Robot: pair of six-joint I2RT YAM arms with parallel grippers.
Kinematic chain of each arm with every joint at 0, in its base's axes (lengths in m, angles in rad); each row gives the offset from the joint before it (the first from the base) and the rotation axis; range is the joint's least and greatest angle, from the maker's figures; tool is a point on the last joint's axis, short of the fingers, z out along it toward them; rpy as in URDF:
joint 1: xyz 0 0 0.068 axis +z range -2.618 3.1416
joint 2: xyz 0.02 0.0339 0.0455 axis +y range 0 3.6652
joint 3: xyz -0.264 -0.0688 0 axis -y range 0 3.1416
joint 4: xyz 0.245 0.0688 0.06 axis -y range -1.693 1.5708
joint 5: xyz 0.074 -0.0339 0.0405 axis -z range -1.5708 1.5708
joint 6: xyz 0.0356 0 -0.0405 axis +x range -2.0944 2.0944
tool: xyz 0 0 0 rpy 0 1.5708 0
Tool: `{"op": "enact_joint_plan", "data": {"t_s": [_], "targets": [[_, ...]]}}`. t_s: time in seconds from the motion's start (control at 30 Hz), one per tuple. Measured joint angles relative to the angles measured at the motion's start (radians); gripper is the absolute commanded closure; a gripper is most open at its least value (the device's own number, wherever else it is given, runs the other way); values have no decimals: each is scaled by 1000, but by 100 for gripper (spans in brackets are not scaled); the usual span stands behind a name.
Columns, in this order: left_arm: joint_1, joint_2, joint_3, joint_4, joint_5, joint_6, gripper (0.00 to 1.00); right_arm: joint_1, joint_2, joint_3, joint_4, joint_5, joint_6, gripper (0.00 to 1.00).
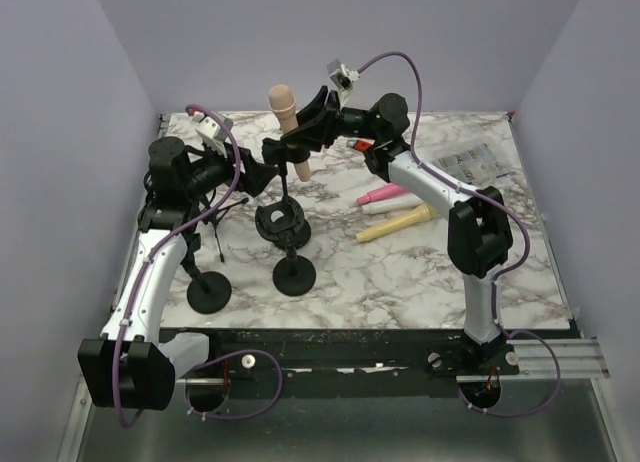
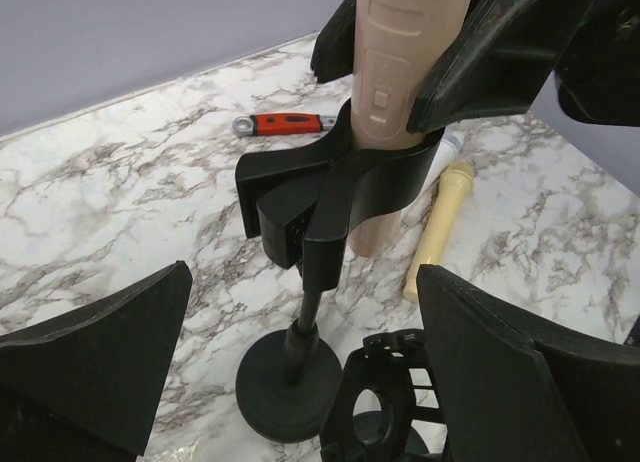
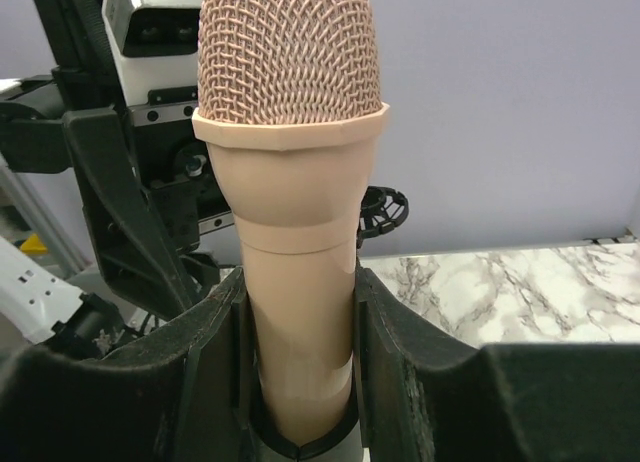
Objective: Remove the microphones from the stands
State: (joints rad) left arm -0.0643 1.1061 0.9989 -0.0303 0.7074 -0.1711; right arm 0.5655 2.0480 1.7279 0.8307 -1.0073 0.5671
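Note:
A peach microphone [image 1: 283,107] stands upright in the black clip [image 2: 340,187] of a stand [image 2: 309,317] with a round base [image 2: 285,387]. My right gripper [image 1: 308,134] is shut on the microphone's body just above the clip. In the right wrist view the fingers [image 3: 190,372] press both sides of the microphone [image 3: 290,182], with my right gripper [image 3: 300,372] around it. My left gripper [image 1: 260,172] is open and empty just left of the stand. In the left wrist view my left gripper [image 2: 310,382] has its jaws wide apart on either side of the stand pole, not touching it.
A black shock mount [image 1: 281,222] on a second stand with a round base [image 1: 294,277] sits just in front. A third base [image 1: 209,292] stands front left. A pink microphone [image 1: 385,195], a yellow microphone [image 1: 395,225], a red-handled tool [image 2: 285,124] and a plastic packet [image 1: 470,162] lie on the marble table [image 1: 400,282].

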Motion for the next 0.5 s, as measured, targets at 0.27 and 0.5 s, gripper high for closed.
{"op": "enact_joint_plan", "data": {"t_s": [0.27,0.5], "targets": [[6,83,42,91,194,-48,1,-3,30,23,89,-85,97,99],[6,170,54,152,286,-95,27,-3,35,27,113,-106,117,99]]}}
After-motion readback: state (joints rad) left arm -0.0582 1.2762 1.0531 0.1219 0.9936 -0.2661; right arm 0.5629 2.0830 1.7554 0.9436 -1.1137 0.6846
